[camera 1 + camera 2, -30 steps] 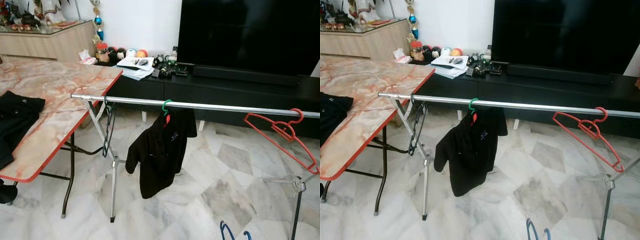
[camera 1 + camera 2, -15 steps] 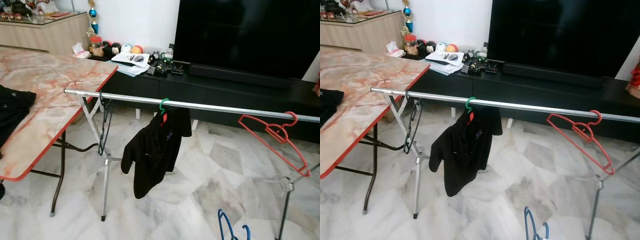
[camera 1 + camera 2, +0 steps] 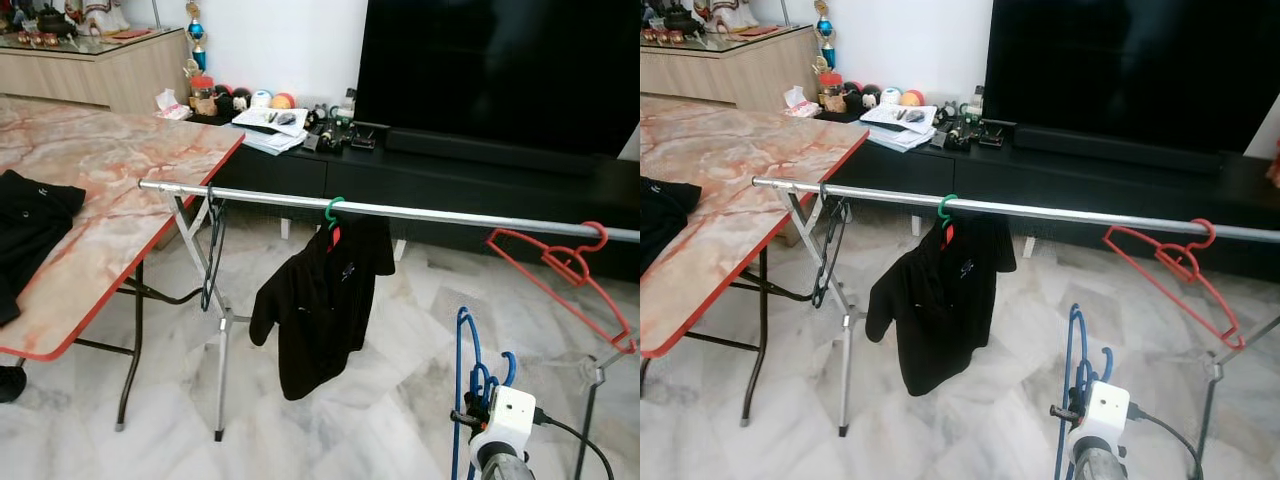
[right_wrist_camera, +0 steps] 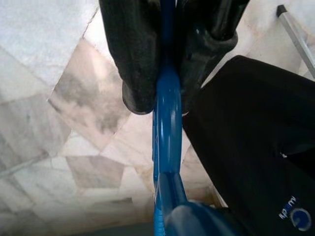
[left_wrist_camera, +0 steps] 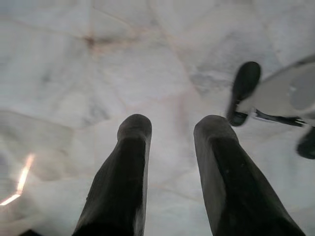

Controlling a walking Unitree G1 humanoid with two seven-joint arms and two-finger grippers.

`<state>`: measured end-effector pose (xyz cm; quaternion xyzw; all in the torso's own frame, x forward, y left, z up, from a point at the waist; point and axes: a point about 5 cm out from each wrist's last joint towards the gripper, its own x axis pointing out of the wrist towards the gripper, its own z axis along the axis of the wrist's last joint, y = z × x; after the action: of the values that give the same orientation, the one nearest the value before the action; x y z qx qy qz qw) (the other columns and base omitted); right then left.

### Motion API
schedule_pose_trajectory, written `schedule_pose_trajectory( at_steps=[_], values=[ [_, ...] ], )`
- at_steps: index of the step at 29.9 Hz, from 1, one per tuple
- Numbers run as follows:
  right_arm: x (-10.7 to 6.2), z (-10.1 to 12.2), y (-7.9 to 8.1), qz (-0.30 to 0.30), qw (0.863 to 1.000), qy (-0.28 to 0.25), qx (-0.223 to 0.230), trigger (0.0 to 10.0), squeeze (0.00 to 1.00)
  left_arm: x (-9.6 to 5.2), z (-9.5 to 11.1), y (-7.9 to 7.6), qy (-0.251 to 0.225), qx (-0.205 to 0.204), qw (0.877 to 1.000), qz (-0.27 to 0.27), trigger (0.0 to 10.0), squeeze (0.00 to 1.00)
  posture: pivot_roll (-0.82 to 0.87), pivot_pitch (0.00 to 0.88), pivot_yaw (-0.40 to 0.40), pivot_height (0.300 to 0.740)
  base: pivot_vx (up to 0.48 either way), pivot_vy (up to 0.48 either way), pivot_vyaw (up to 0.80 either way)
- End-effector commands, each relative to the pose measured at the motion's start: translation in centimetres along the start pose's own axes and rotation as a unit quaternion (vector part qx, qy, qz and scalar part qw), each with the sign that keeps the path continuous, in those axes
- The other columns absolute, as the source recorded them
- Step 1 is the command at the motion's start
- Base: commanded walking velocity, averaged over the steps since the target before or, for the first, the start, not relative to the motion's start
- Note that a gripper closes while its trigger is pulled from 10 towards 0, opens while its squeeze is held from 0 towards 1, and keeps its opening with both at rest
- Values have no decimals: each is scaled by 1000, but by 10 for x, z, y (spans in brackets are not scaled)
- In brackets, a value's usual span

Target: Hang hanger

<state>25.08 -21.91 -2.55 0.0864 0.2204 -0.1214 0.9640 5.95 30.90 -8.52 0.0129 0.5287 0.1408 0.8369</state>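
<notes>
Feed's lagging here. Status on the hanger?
Right gripper shut on blue hanger, below rail. Left gripper open, idle. Red hanger, black shirt already hung.

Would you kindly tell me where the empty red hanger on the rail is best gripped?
Grip the red hanger on its straight sloping arm below the hook, coming from the front. It hangs tilted on the rail, bare of clothing, so that arm is exposed.

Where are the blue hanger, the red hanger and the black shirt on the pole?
blue hanger [image 3: 461, 380], left eye view, on its long side bar.
red hanger [image 3: 560, 262], left eye view, near its neck.
black shirt [image 3: 320, 305], left eye view, on its chest.
</notes>
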Motion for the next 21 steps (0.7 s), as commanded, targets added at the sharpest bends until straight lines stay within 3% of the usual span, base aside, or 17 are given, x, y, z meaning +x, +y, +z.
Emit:
schedule_pose_trajectory(
  at_steps=[1, 5, 9, 14, 21],
  values=[
    [-2, -1, -1, -5, 1000, -8, -2, 10000, 0, -1, -6, -1, 8, 8, 1000, -3, 10000, 0, 186, 0, 17, 740, 0, 0, 0],
    [-4, -4, -2, -6, 1000, -12, -15, 10000, 0, 3, 0, -17, -6, 6, 1000, -13, 10000, 0, 147, 0, 32, 740, 0, 0, 103],
    [-8, -8, -8, -14, 1000, -7, -14, 10000, 0, 8, 8, -32, -7, 16, 1000, -25, 10000, 0, 134, 0, 32, 740, 0, 0, 741],
    [-8, -9, -7, -15, 1000, -5, -4, 10000, 0, 8, 4, -36, 4, 24, 999, -30, 10000, 0, 147, 0, 33, 740, 0, 0, 770],
    [-3, -4, -5, -20, 1000, -2, 7, 10000, 0, 6, -4, -33, 13, 12, 1000, -25, 10000, 0, 162, 0, 8, 740, 0, 0, 0]
  ],
)
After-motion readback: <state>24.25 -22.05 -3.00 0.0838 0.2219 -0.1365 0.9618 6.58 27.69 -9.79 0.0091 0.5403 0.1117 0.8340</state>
